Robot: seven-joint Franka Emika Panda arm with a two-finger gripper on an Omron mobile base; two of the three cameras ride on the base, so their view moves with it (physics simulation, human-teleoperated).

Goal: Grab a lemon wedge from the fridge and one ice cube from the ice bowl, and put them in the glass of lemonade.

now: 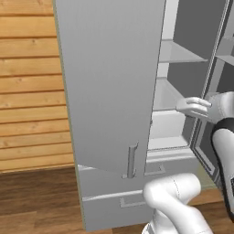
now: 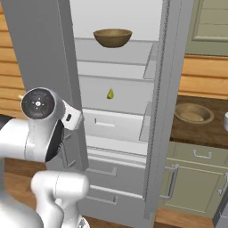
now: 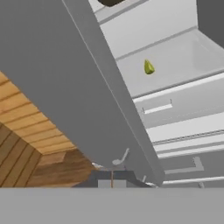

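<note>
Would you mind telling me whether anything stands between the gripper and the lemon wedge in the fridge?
The fridge is open and the lemon wedge lies alone on its shelf. The left door hangs close beside the approach; nothing visible blocks the wedge itself.

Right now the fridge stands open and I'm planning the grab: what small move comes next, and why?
Probably reach past the open door toward the lemon wedge on the middle shelf: it lies exposed and apart from the brown bowl above.
</note>
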